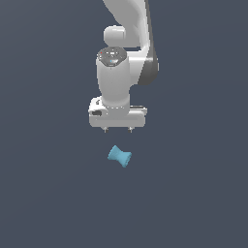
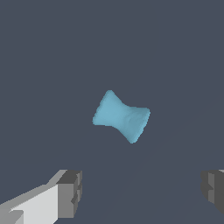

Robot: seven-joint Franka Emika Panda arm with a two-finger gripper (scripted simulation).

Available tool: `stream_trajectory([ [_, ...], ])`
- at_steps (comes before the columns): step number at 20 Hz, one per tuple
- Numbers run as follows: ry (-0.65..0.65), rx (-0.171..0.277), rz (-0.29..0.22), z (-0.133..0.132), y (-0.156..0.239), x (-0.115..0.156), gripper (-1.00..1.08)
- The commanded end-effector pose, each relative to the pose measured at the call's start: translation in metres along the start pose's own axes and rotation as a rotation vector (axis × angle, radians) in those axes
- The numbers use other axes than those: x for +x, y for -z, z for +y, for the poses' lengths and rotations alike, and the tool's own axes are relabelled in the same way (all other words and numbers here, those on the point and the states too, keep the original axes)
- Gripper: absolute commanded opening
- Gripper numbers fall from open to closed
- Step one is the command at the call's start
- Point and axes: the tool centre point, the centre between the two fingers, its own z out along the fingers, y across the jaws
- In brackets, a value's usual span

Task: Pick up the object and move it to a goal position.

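Wrist view shows my fingers (image 2: 70, 192) spread wide, one grey pad at each lower corner of the picture, with bare dark floor (image 2: 43, 65) between them. Nothing is pinched between the pads. The spool (image 2: 121, 116) lies on that floor beyond the fingertips, well clear of both pads and touching neither. It is light blue, narrow at the waist and flared at both ends, and its long axis runs at a slant across the gap between my fingers, not square to it.

Seen from the exterior view, my gripper (image 1: 117, 130) points straight down from the white arm (image 1: 127, 29), which enters from the top of the picture. Only the two small fingertips show under the broad white hand, and they stand apart. The spool (image 1: 119, 156) sits on the floor just below the fingertips in that picture, with a plain gap between it and them. It lies close to the midline of the hand, between the two tips when read from side to side. It rests on its side, tilted so that the end on the exterior view's left sits higher in the picture than the other end. It is much smaller than my hand.
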Motion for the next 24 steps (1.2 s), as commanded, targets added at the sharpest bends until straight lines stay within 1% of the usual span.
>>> stream_trajectory([
  [1, 0.0, 0.0, 0.0, 0.0, 0.0, 0.0, 1.0],
  [10, 0.028, -0.016, 0.005, -0.012, 0.011, -0.002, 1.0],
  [18, 0.028, -0.016, 0.005, -0.012, 0.011, -0.002, 1.0],
  [24, 0.071, -0.018, 0.003, -0.011, 0.007, 0.0, 1.0],
])
